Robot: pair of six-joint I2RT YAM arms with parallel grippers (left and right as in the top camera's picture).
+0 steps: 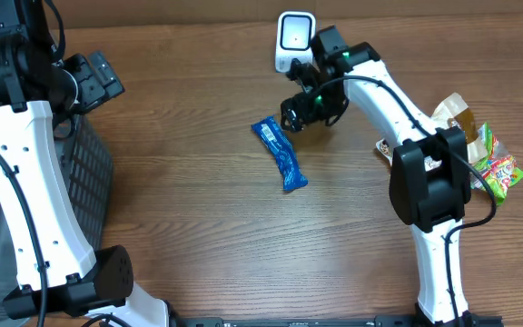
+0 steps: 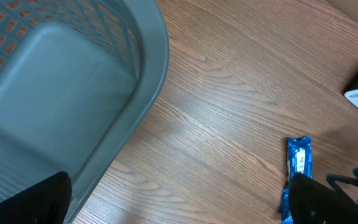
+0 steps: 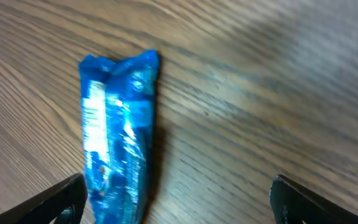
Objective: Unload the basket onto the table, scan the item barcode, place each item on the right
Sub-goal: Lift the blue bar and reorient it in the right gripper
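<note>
Right wrist, crinkled glossy blue wrapper (image 3: 120,137) on grained wood table (image 3: 266,93), right tool (image 3: 176,190) spread, left tool (image 2: 179,199) spread

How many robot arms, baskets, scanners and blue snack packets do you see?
White robot arms: 2
Grey plastic mesh basket: 1
White box-shaped barcode scanner: 1
Blue shiny plastic snack packet: 1
Total: 5
</note>
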